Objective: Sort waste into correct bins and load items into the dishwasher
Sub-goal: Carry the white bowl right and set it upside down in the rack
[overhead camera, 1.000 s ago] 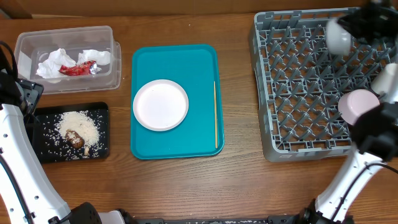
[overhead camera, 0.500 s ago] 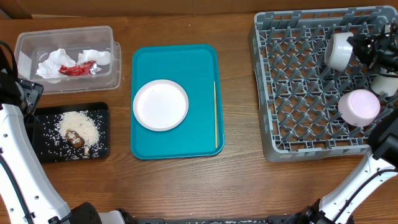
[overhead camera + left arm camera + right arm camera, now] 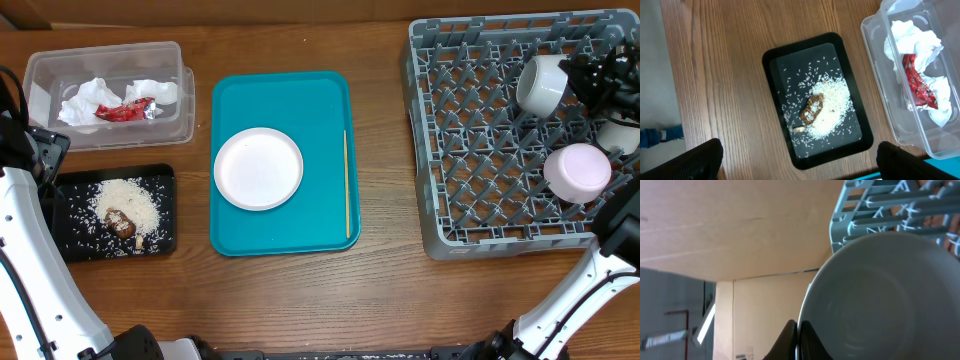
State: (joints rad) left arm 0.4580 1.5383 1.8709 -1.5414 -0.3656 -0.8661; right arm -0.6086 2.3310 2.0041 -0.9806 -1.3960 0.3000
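Right claw (image 3: 798,334) clamped on the rim of the white bowl (image 3: 541,85).
I hold the bowl tilted at the upper right of the overhead frame, over the dish rack (image 3: 470,150). My left claw (image 3: 797,162) is spread wide above the black tray (image 3: 790,70) at lower left.

Overhead camera is looking straight down over the whole table (image 3: 380,300). Left wrist camera is facing down from height on black tray (image 3: 795,55) and clear tub (image 3: 880,60), both also overhead. Right wrist camera is sitting tight against a bowl (image 3: 890,295).
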